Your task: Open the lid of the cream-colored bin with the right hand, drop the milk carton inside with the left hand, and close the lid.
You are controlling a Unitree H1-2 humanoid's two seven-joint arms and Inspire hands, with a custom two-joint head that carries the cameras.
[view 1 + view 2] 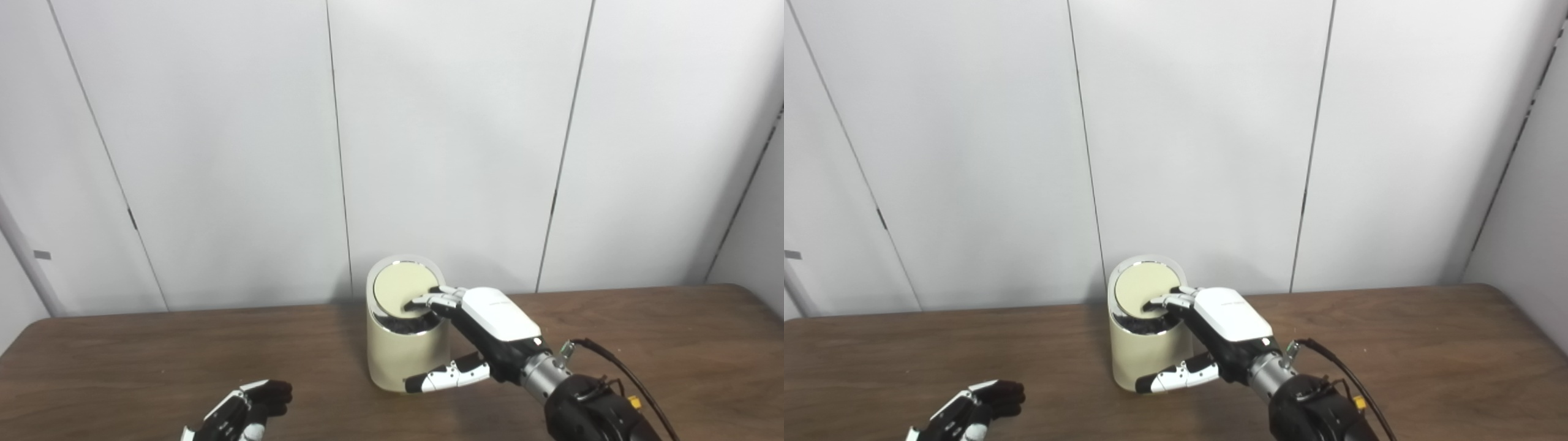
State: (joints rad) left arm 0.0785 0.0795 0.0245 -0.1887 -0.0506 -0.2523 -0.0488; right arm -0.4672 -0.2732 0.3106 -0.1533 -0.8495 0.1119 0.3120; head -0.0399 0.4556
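- Right hand point(490, 318): fingers point(432, 299) spread, tips resting on the tilted lid point(404, 286) — likely pressing it shut.
- Cream bin point(401, 355) stands mid-worktop point(643, 318); milk carton unseen — presumably inside.
- Left hand point(242, 411) waits low, fingers loosely curled on nothing.

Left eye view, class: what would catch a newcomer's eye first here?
The cream bin stands mid-table near the wall, its round lid tilted up. The white right hand reaches in, fingers on the lid and thumb beside the bin's wall. The dark left hand waits low at left, holding nothing visible.
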